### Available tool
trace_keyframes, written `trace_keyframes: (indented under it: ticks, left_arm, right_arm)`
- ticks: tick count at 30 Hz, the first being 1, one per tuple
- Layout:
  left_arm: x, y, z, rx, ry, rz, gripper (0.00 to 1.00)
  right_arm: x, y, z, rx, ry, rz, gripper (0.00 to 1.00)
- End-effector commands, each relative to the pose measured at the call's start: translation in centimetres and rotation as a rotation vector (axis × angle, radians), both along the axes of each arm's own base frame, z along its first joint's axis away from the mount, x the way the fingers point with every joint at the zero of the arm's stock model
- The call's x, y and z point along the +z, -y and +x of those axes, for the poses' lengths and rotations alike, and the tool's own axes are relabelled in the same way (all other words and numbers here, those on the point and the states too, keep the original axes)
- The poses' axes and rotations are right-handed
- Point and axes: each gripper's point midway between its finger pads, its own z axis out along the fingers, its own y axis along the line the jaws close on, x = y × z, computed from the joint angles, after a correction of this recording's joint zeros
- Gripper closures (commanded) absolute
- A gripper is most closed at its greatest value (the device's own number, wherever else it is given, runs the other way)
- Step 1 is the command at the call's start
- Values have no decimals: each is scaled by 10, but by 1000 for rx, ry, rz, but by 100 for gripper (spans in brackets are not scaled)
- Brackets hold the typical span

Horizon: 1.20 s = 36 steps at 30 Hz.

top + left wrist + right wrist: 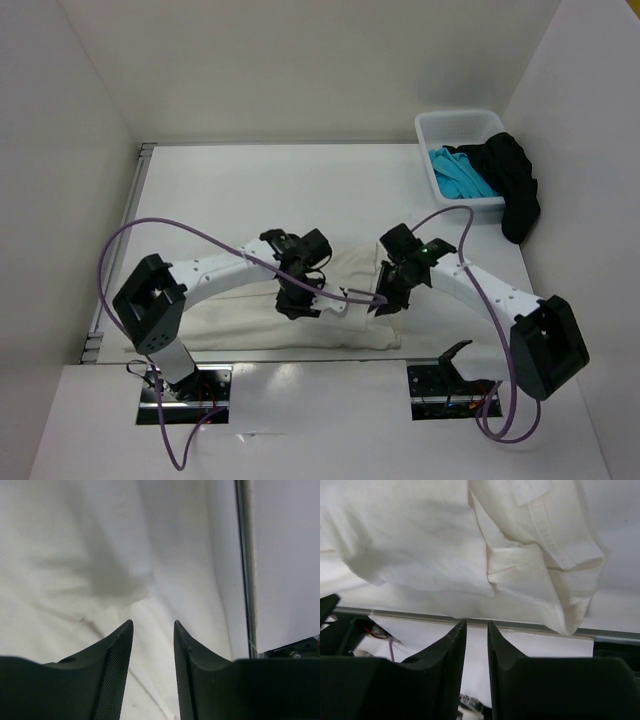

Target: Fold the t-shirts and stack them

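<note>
Both hands hang low over the cream t-shirt (225, 322), which lies along the near edge of the surface (250, 190).

The left hand (152, 625) has its fingers moderately apart and the right hand (476, 625) shows a narrow gap; nothing sits between either pair. From above, the arms hide the shirt's middle. In the far right corner, the black t-shirt (515, 185) spills over the rim of a white bin (450, 122) and covers part of the turquoise t-shirt (458, 175) inside.
</note>
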Motion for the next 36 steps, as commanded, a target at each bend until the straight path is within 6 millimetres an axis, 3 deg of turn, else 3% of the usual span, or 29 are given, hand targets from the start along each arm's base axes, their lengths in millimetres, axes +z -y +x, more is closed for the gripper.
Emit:
trace_keyframes:
  ticks: [1, 4, 5, 6, 7, 8, 10, 11, 13, 14, 17, 18, 21, 23, 29, 30, 32, 33, 36]
  left_arm:
    - [51, 0, 19, 72, 31, -113, 54]
    - [65, -16, 55, 230, 119, -134, 49]
    - [70, -38, 86, 367, 192, -136, 48]
    - [70, -54, 102, 448, 235, -128, 48]
    - [64, -98, 124, 593, 303, -66, 46]
    - [64, -117, 145, 689, 373, -70, 44]
    - [57, -166, 162, 828, 441, -17, 41]
    - [49, -210, 167, 954, 461, 24, 40]
    - [46, -255, 169, 1047, 503, 92, 38]
    - [49, -289, 171, 1133, 545, 117, 35]
    - [42, -344, 168, 1217, 602, 211, 32]
    - [37, -373, 158, 1283, 582, 232, 30]
    - [29, -426, 156, 1404, 550, 260, 27]
    - [20, -444, 148, 1440, 519, 268, 24]
    - [-20, -451, 138, 1385, 472, 332, 18]
    - [-33, -452, 137, 1384, 442, 349, 18]
    - [-38, -456, 145, 1413, 431, 344, 22]
    - [-46, -460, 144, 1433, 405, 350, 29]
    - [-50, -458, 149, 1448, 374, 325, 41]
  right_arm:
    - [-1, 16, -3, -149, 12, -73, 71]
    - [-5, 25, -8, -218, 25, -82, 57]
    - [-3, 25, -9, -251, 28, -68, 53]
    - [-4, 28, -10, -268, 34, -75, 48]
    - [-11, 34, -14, -284, 29, -99, 41]
    - [-13, 36, -14, -311, 28, -105, 38]
    - [-16, 40, -15, -340, 31, -120, 31]
    - [-17, 39, -15, -342, 35, -126, 29]
    - [-26, 43, -25, -343, -3, -155, 19]
    - [-30, 41, -27, -341, -5, -154, 17]
    - [-50, 38, -46, -336, -86, -139, 13]
    - [-61, 43, -56, -348, -117, -149, 13]
    - [-61, 40, -55, -360, -100, -115, 13]
    - [-60, 39, -51, -373, -80, -106, 15]
    - [-67, 39, -51, -364, -89, -119, 27]
    - [-67, 39, -51, -364, -89, -119, 35]
    - [-66, 37, -47, -353, -78, -112, 46]
    - [-66, 38, -46, -345, -68, -121, 57]
    - [-64, 38, -37, -341, -50, -140, 76]
